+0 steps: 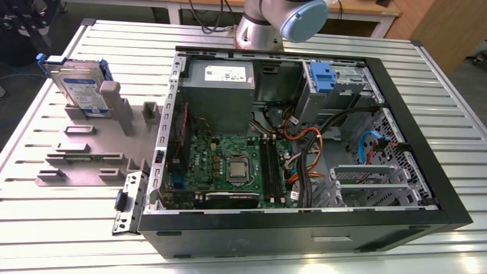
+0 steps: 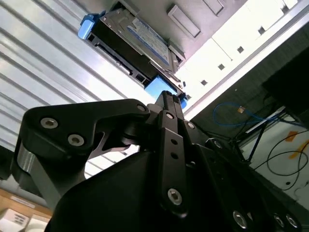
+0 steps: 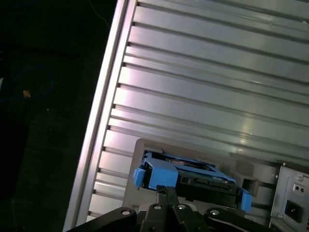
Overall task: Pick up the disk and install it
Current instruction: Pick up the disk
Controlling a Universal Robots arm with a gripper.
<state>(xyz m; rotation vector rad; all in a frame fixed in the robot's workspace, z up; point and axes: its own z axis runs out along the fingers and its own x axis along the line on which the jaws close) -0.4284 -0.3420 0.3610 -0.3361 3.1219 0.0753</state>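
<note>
Pressed shut on nothing at the tips of the gripper [image 2: 165, 96], aimed at the disk [image 2: 140, 36]. Standing on edge in a grey holder [image 1: 91, 142] on the ribbed aluminium table [image 1: 45, 228], beside the open computer case [image 1: 304, 234]. Past the table edge, dark floor [image 3: 43, 145], a blue cable [image 2: 231, 103].

Disk [image 1: 78, 87]: bare silver metal casing, smooth paper label, frame of smooth blue plastic. Surface [image 1: 45, 228]: ribbed aluminium slats, brushed finish with a bright sheen. Holder [image 1: 84, 160] beneath the disk: grey plastic, matt. Computer case [image 1: 304, 234]: matt black outer panel, bare grey sheet metal inside. Gripper [image 2: 166, 96]: matt black links, bright steel screw heads.
</note>
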